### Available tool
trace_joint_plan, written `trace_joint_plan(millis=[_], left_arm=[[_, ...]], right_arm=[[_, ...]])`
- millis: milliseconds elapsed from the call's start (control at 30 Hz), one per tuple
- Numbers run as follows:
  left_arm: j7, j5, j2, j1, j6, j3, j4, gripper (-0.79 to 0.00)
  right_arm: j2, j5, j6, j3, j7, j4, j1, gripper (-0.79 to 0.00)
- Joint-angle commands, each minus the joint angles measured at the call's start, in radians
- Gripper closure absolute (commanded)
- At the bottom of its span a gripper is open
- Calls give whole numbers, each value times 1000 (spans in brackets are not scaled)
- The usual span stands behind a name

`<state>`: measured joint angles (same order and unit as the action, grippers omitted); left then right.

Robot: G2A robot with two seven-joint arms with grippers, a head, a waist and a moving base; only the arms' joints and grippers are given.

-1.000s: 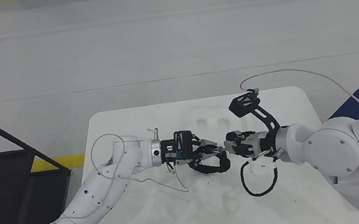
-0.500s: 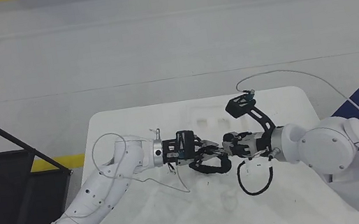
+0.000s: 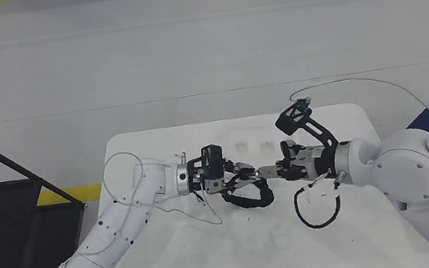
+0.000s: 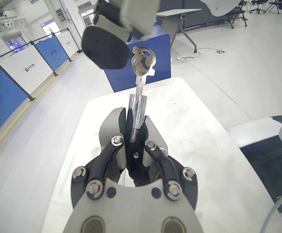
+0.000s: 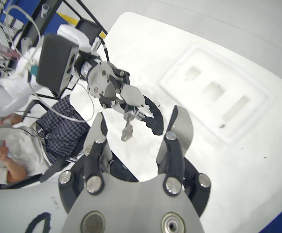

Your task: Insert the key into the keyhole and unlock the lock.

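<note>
The key (image 4: 141, 70) sits with its blade partly inside the keyhole at the end of the lock (image 4: 136, 114), a chrome cylinder. The key's head and the upper part of its blade remain outside. We see the lock's black cable (image 5: 154, 114) curving away from the cylinder in a loop.

The left jaws are closed on the lock, gripping the cylinder from both sides near its cable end. They hold it over the table (image 4: 187, 123) with the key end pointing toward the other arm.

The right jaws stand wide apart, facing the key head-on. In the left wrist view, one black pad (image 4: 105, 50) lies just beside the key's head with a gap between them. We find nothing gripped in these jaws.

In the top view, both arms meet over the middle of the table, with the key (image 3: 262, 174) between them. A white foam tray (image 5: 220, 94) with rectangular recesses lies on the table, near its far edge.
</note>
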<state>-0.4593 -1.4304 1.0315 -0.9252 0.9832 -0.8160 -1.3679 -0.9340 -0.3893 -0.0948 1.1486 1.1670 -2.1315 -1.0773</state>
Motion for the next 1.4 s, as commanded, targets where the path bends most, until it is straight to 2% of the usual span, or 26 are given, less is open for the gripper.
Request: trace_joint_plan(millis=[0, 167, 333, 400, 633, 900, 1067, 1167, 1367], left_arm=[[30, 51, -1, 1, 20, -14, 17, 0], [119, 192, -12, 8, 29, -3, 38, 0], [223, 325, -38, 17, 29, 5, 30, 0], [261, 372, -50, 19, 29, 6, 18, 0], [364, 472, -79, 19, 29, 8, -23, 0], [436, 494, -88, 7, 29, -7, -55, 0], [469, 502, -86, 0, 29, -4, -72, 0], [484, 510, -84, 1, 29, 1, -74, 0], [512, 515, -82, 7, 29, 7, -75, 0]], right_arm=[[3, 15, 65, 15, 4, 6, -9, -785], [11, 40, 215, 28, 23, 8, -29, -785], [12, 31, 300, 16, -18, 9, -45, -785], [12, -30, 266, 17, -56, 20, -53, -785], [12, -30, 266, 17, -56, 20, -53, -785], [12, -32, 267, 17, -62, 19, -54, -785], [14, -141, 480, -5, -135, 1, -45, -785], [13, -236, 572, -25, -192, -4, -45, -785], [10, -463, 681, -85, -269, -17, -40, -785]])
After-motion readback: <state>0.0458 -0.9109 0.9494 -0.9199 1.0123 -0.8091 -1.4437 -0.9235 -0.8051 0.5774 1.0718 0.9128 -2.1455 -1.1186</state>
